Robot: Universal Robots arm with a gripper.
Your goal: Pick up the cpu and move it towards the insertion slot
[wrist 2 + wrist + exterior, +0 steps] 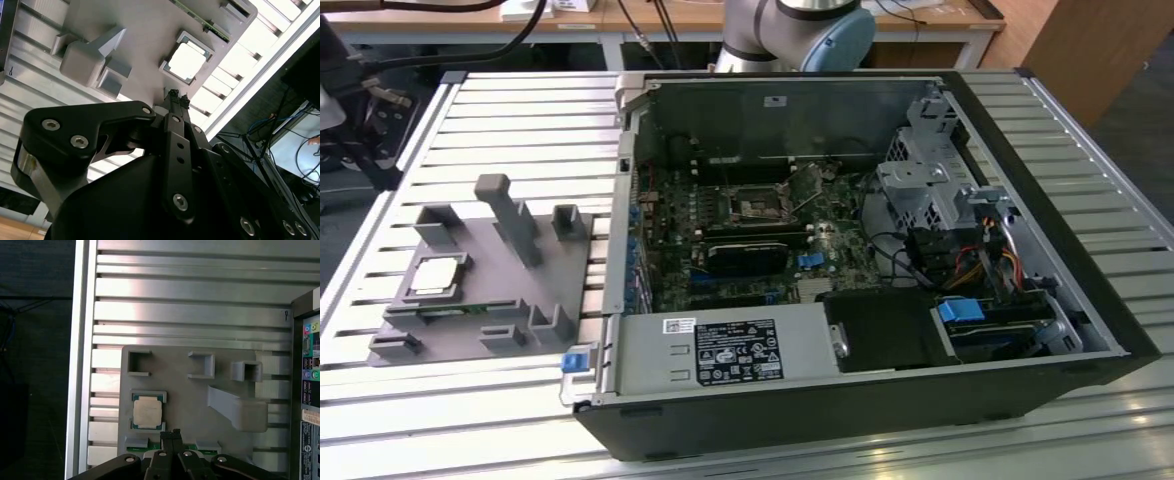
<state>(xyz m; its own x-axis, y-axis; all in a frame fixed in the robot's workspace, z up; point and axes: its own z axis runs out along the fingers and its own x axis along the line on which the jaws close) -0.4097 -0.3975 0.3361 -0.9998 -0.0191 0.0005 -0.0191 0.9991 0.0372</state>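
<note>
The cpu (438, 275), a thin square chip with a pale silvery top, lies in a framed recess of the grey fixture plate (494, 300) at the exterior view's left. It also appears in both wrist views as the cpu (147, 411) (186, 61). My gripper (170, 433) (177, 96) hovers well above the fixture, just beside the cpu, with its fingers shut together and nothing between them. The insertion slot (757, 207), a square socket with a dark centre and metal frame, sits on the motherboard inside the open computer case.
The open black case (854, 400) fills the table's middle and right. A tall grey post (507, 218) and several raised blocks stand on the fixture plate. The slatted metal table (520, 110) has an edge close to the fixture. Cables and drive cages (947, 200) crowd the case.
</note>
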